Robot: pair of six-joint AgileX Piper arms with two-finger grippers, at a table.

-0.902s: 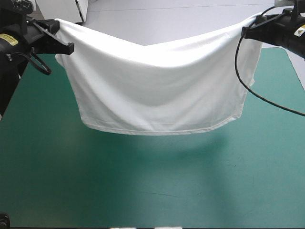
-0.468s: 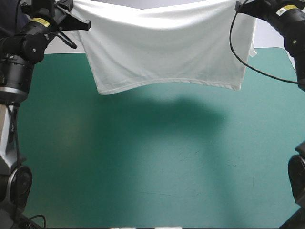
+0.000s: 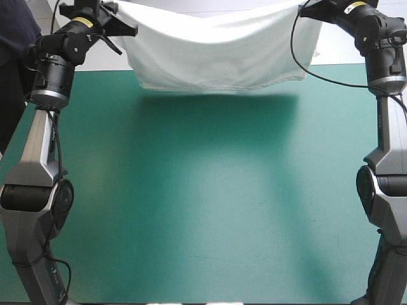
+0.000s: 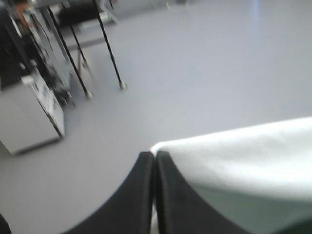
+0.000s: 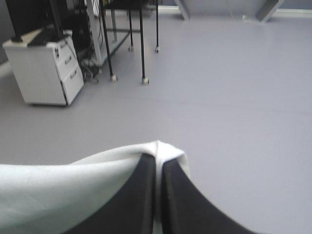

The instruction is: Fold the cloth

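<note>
**Item 1: T-shirt (image 3: 216,51).** White, lifted clear of the table (image 3: 203,190) and hanging as a sheet over the table's far edge. The upper edge sags a little at mid-span. The lower hem hangs free, level with that far edge in the high view. How high it hangs above the table cannot be told. Its long axis runs side to side, parallel with the table's far edge.

**Item 2: left gripper (image 4: 155,155).** Black fingers pinched together on 1 upper corner of the T-shirt, toward the table's left side. The white sheet leads away from the fingertips.

**Item 3: right gripper (image 5: 158,158).** Black fingers likewise clamped on the other upper corner, toward the table's right side. A small fold of white shows over the tips.

**Item 4: table.** The teal-green cover carries the cloth's shadow across its far half. No other object shows on it.

**Relation governing the next move (judgement).** The sheet spans the 2 grippers evenly, so neither arm is nearer and both must travel together. The likely step is to bring the hem down onto the cover and lay the T-shirt flat toward the table's near edge.

**Obstructions (judgement).** None on the cover. The risk is uneven lowering, which would skew the hem or bunch the sagging middle.
</note>
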